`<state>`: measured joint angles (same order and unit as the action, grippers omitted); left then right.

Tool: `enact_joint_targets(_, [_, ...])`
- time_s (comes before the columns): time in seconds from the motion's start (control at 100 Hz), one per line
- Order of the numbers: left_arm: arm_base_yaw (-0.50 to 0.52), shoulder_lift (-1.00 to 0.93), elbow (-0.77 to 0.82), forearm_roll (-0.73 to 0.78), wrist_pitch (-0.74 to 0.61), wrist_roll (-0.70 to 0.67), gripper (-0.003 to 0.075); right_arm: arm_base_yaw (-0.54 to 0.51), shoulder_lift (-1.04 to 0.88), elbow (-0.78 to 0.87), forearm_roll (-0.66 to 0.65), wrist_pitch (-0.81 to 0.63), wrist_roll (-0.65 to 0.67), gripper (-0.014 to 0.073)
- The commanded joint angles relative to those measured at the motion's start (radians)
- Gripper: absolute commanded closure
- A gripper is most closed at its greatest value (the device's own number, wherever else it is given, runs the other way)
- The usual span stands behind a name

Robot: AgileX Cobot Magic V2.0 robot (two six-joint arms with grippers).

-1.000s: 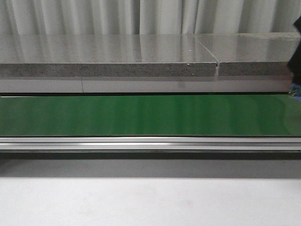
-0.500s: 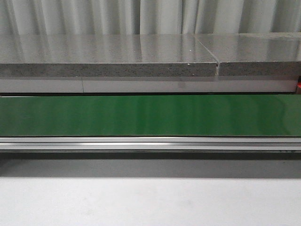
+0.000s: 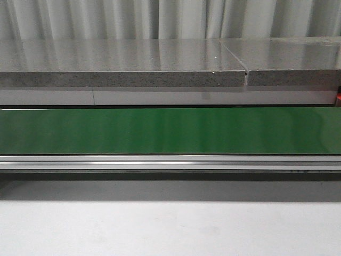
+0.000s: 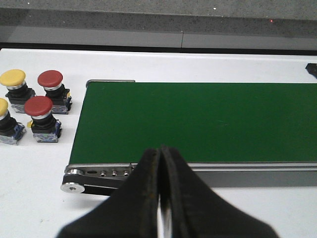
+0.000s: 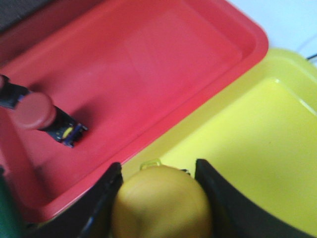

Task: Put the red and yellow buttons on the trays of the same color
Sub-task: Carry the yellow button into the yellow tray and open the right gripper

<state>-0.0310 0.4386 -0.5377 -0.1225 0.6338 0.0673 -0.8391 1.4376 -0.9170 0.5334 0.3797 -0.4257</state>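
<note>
In the right wrist view my right gripper (image 5: 158,171) is shut on a yellow button (image 5: 161,203) and hangs over the yellow tray (image 5: 257,129), close to where it meets the red tray (image 5: 163,59). A red button (image 5: 34,111) stands upright in the red tray. In the left wrist view my left gripper (image 4: 159,149) is shut and empty, above the near rail of the green conveyor belt (image 4: 198,119). Left of the belt stand two red buttons (image 4: 50,79) (image 4: 38,106) and two yellow buttons (image 4: 12,78) (image 4: 2,107). Neither gripper shows in the front view.
The green belt (image 3: 170,130) runs across the front view with a metal rail (image 3: 170,161) along its near side. Behind it is a grey stone shelf (image 3: 122,64) and a curtain. White table (image 3: 170,229) lies in front.
A dark piece of the right arm at the front view's right edge has moved out of sight to the right. Nothing else there has changed.
</note>
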Motion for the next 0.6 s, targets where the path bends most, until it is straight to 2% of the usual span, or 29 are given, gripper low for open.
enact_joint_targets(0.0, [-0.007,0.005,-0.028,-0.014,-0.074,-0.002,0.0739,-0.005,0.030,-0.056,0.025,-0.038,-0.002,0.0521])
enact_joint_targets(0.16, [-0.007,0.005,-0.028,-0.014,-0.074,-0.002,0.0739,-0.005,0.130,-0.111,0.017,0.000,-0.024,0.0521])
enact_joint_targets(0.59, [-0.007,0.005,-0.028,-0.014,-0.074,-0.002,0.0739,-0.005,0.256,-0.116,0.015,-0.027,-0.072,0.0521])
